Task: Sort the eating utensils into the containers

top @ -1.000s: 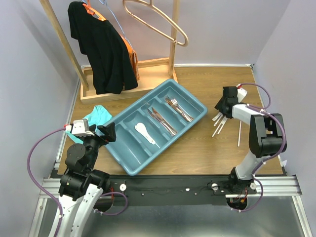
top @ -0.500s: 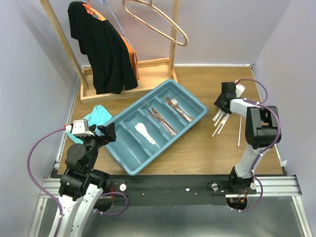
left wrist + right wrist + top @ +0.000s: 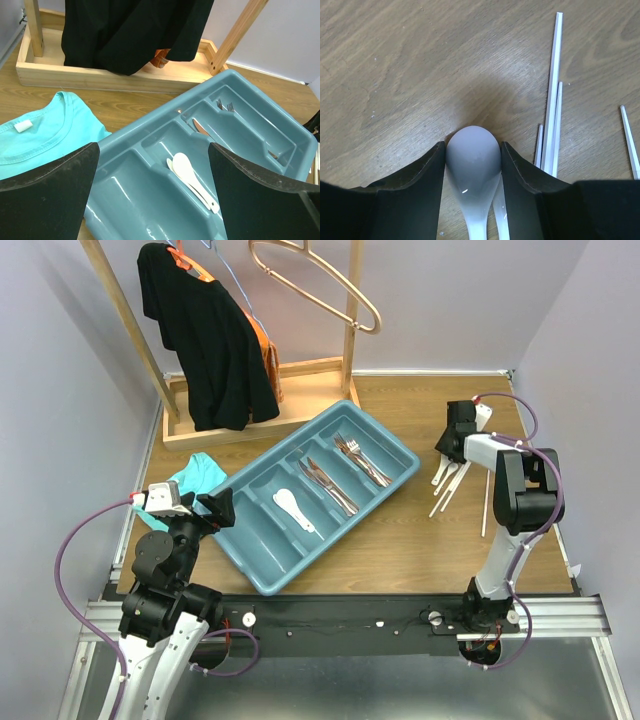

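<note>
The teal tray point(image 3: 392, 436) lies at an angle mid-table. It holds coppery forks point(image 3: 362, 461), silver knives point(image 3: 328, 486) and white spoons point(image 3: 295, 511) in separate compartments. My left gripper point(image 3: 216, 508) is open and empty over the tray's near-left end; in its wrist view its jaws stand wide apart point(image 3: 155, 200) above the spoons point(image 3: 192, 179). My right gripper point(image 3: 447, 453) is low over the table right of the tray. Its jaws point(image 3: 472, 146) press both sides of a white spoon's bowl point(image 3: 473, 165), with a second spoon's handle beneath. Pale chopsticks point(image 3: 447, 492) point(image 3: 553, 110) lie beside it.
A wooden rack base point(image 3: 262, 416) with a black garment point(image 3: 205, 335) and large hangers stands at the back left. A teal cloth point(image 3: 197, 475) lies left of the tray. One more chopstick point(image 3: 485, 510) lies near the right arm.
The right arm's elbow has swung inward and its gripper has crept slightly toward the far edge, staying at the spoons. The left arm has not moved.
</note>
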Controlling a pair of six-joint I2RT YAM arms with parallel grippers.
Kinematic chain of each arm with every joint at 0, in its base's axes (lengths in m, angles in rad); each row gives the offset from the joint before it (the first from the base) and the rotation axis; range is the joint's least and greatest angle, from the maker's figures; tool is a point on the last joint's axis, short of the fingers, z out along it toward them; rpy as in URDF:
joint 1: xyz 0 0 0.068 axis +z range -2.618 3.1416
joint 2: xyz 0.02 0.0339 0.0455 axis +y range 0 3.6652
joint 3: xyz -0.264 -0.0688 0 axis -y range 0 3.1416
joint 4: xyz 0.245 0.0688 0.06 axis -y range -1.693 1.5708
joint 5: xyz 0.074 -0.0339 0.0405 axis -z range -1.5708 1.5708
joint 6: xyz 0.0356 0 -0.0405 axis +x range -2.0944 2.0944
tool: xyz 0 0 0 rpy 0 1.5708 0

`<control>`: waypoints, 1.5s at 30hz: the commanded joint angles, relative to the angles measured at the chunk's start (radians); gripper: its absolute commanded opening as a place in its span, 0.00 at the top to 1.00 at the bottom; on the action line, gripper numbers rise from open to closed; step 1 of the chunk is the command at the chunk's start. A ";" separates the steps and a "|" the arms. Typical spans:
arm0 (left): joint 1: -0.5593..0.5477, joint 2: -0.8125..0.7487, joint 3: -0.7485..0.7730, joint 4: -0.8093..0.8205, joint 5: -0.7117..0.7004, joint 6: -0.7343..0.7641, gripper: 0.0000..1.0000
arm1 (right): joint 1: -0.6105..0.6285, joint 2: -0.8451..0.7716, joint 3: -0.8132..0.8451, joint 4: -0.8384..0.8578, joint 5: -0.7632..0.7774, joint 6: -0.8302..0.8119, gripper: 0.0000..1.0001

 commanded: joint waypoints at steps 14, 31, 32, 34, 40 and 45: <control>0.004 -0.008 0.004 0.015 0.025 0.014 0.01 | -0.003 -0.002 0.002 -0.149 -0.148 -0.126 0.39; 0.004 -0.005 0.002 0.018 0.026 0.015 0.01 | -0.004 -0.147 0.001 -0.094 -0.233 -0.184 0.65; 0.004 -0.006 0.002 0.016 0.025 0.015 0.01 | -0.004 -0.159 0.008 -0.097 -0.231 -0.188 0.66; 0.004 -0.005 0.002 0.016 0.026 0.014 0.01 | -0.003 -0.196 0.016 -0.101 -0.220 -0.202 0.66; 0.004 -0.002 0.001 0.019 0.028 0.015 0.01 | 0.003 -0.304 0.040 -0.126 -0.213 -0.263 0.66; 0.004 0.000 0.001 0.022 0.029 0.015 0.01 | 0.088 -0.376 0.080 -0.149 -0.246 -0.317 0.66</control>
